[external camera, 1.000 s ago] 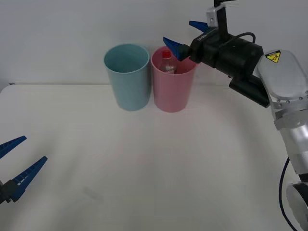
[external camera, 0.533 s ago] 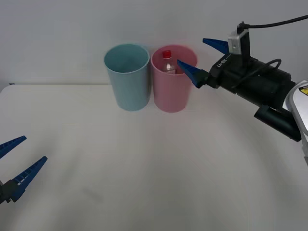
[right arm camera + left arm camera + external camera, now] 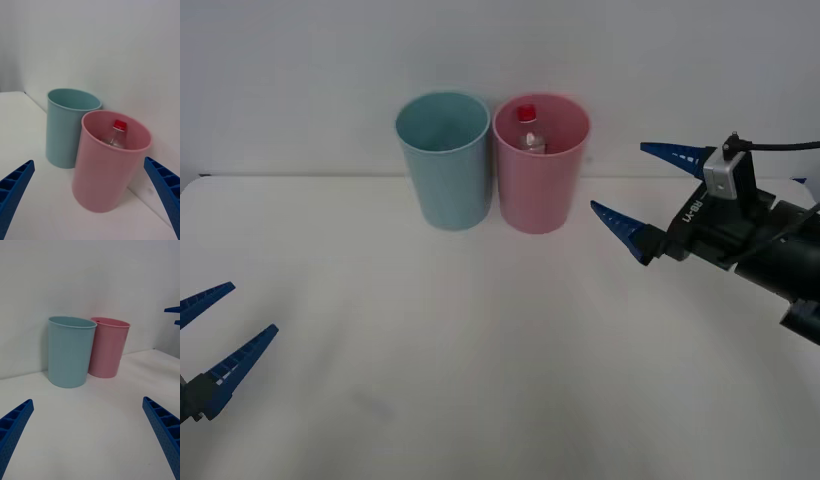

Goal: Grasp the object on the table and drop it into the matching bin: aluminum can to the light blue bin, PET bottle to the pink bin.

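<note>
The PET bottle point(image 3: 530, 135), clear with a red cap, stands inside the pink bin point(image 3: 540, 185) at the back of the white table point(image 3: 480, 350). In the right wrist view the bottle point(image 3: 115, 135) leans against the far wall of the pink bin point(image 3: 107, 180). The light blue bin point(image 3: 443, 165) stands touching the pink one on its left. My right gripper point(image 3: 620, 178) hangs open and holds nothing, to the right of the pink bin and higher than its rim. At the table's near left my left gripper point(image 3: 252, 308) is open and idle.
Both bins stand close to the white back wall. In the left wrist view the light blue bin point(image 3: 70, 352) and pink bin point(image 3: 110, 348) appear side by side, with the right gripper's fingertips point(image 3: 172, 309) far off beside them.
My right gripper has drawn back from over the pink bin, moving right, down and toward me, still open. The bottle stays in the pink bin. The left arm has not moved.
</note>
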You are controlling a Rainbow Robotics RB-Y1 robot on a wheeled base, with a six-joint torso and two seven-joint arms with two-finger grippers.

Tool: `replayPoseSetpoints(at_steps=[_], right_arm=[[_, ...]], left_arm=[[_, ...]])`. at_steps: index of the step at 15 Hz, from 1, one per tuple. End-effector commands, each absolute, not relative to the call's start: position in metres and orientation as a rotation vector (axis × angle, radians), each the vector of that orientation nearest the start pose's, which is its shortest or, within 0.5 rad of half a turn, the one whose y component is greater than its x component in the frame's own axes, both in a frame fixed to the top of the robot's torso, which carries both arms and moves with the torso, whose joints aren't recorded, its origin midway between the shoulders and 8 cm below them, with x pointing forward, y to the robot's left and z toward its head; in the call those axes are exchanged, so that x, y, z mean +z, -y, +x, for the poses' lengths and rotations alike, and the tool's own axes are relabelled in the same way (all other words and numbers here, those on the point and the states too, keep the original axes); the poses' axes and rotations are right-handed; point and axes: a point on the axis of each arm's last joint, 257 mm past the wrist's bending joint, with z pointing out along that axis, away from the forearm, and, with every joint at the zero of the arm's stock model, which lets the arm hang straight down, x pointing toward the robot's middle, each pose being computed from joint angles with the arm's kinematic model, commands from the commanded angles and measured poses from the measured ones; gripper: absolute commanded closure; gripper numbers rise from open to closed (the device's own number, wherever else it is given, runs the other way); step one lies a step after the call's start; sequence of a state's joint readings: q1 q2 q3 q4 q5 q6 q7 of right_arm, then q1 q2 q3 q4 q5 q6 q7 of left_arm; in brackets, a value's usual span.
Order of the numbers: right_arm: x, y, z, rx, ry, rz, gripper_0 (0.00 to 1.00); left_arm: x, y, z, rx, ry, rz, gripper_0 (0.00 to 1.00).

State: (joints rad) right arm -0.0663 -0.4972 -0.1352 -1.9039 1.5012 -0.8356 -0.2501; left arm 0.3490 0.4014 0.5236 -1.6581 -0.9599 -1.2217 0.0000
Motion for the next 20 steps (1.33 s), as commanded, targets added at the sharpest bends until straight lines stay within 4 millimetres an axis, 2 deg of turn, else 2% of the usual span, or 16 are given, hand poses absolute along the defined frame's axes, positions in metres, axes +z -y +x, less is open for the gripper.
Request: replayPoseSetpoints(at_steps=[1, 3, 7, 13, 16, 20], right_arm=[[-0.107, 0.19, 0.452, 0.336, -1.362, -0.915, 0.0], [-0.12, 0.203, 0.435, 0.37, -1.388, -0.9, 0.0], [-0.134, 0.222, 0.404, 0.458, -1.427, -0.84, 0.0], [-0.165, 0.265, 0.355, 0.517, -1.525, -0.704, 0.0], [-0.171, 0.281, 0.339, 0.518, -1.551, -0.65, 0.0], [-0.173, 0.287, 0.324, 0.545, -1.561, -0.612, 0.0]], left_arm=[[-0.169, -0.33, 0.342, -0.567, -1.441, 0.465, 0.0], [-0.169, -0.33, 0.342, -0.567, -1.441, 0.465, 0.0], [-0.169, -0.33, 0.342, -0.567, -1.441, 0.465, 0.0], [-0.169, -0.33, 0.342, -0.567, -1.441, 0.465, 0.0], [-0.169, -0.33, 0.342, -0.567, -1.441, 0.465, 0.0], [-0.169, -0.33, 0.342, -0.567, -1.441, 0.465, 0.0]])
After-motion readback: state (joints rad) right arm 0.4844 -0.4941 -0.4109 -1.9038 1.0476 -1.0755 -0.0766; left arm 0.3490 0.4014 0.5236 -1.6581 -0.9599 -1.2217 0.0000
